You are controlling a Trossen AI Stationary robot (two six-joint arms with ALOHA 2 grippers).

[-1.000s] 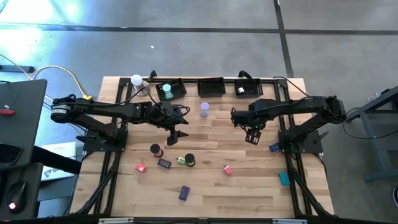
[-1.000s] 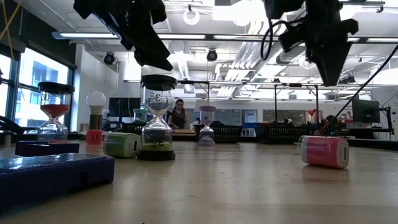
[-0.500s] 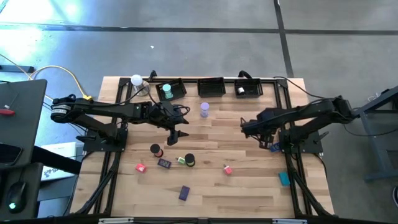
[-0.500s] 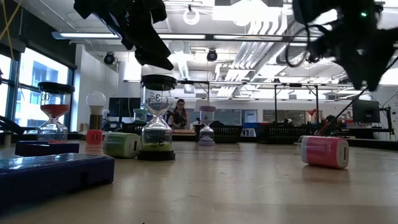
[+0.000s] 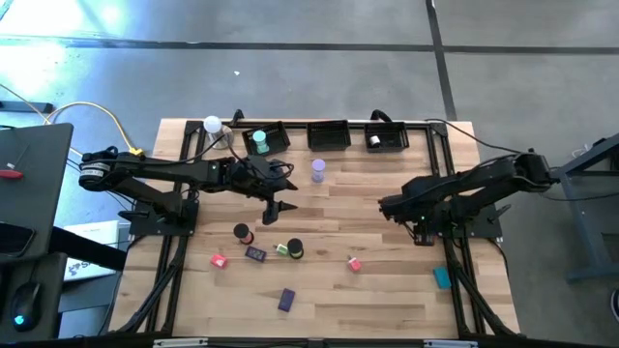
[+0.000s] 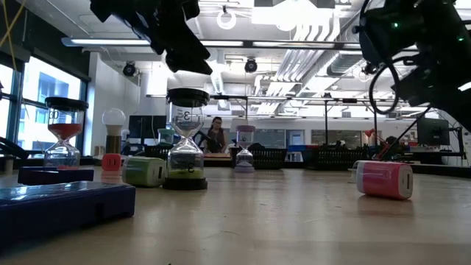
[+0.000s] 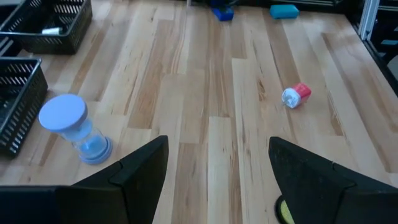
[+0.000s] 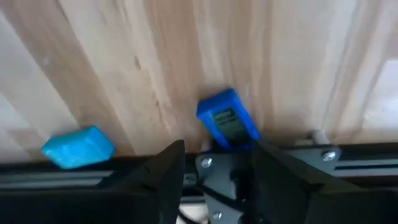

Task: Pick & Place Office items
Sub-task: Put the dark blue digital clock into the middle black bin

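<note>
Since a second ago the right gripper [image 5: 423, 232] has swung from mid-table to the right edge, over the blue block [image 8: 226, 120] beside the frame rail; its fingers [image 8: 163, 177] straddle it part-open, gripping nothing (apparently not yet touching). The left gripper [image 5: 278, 209] hovers open and empty near the lilac hourglass [image 5: 318, 171]. A teal block [image 5: 442, 277] lies nearby on the table [image 5: 368, 290].
</note>
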